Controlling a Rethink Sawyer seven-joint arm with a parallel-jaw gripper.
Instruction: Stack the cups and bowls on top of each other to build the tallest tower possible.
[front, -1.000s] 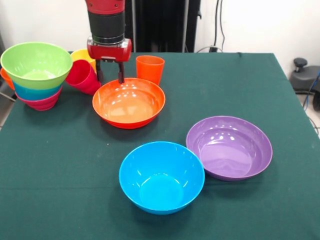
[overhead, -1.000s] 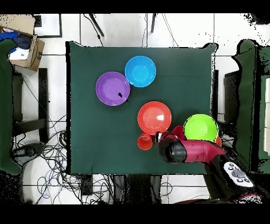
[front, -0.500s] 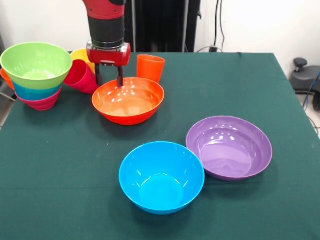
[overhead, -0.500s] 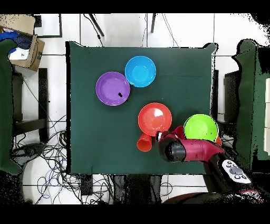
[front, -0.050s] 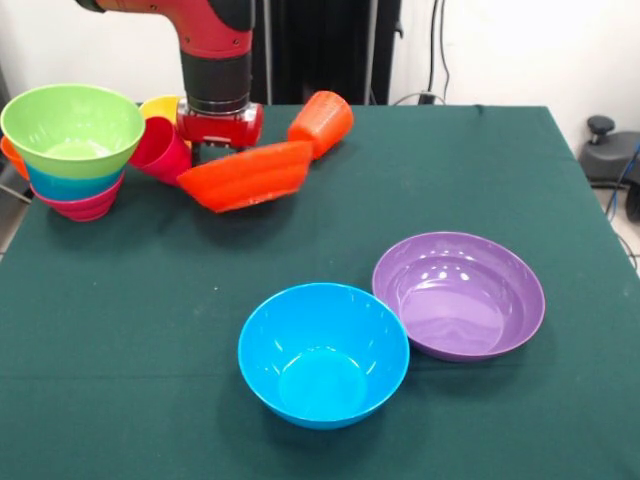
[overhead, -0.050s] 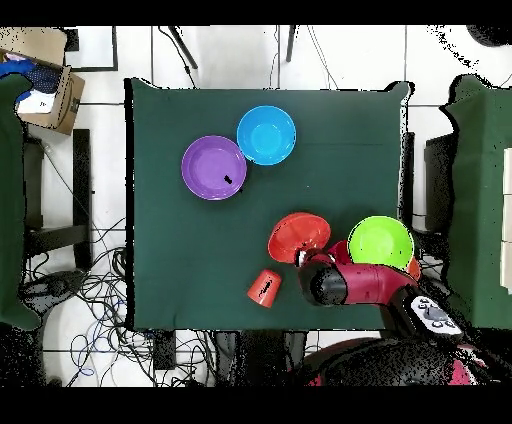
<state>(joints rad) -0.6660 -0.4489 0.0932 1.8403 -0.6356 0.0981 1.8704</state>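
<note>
Six bowls are counted. Blue bowl and purple bowl are set touching on the green counter. Large orange bowl is held steeply tilted, its far rim gripped by the gripper; the fingers are hidden behind it in both views. Orange cup is tipped over; overhead it is seen lying near the counter edge. Tower, lime-topped, is stood beside red-pink cup and yellow cup.

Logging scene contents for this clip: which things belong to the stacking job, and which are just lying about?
Job: tilted large orange bowl at the gripper; blue bowl; purple bowl; tower topped by the lime green bowl; tipped orange cup; red-pink cup; yellow cup.

Lying about: cardboard box; floor cables.
</note>
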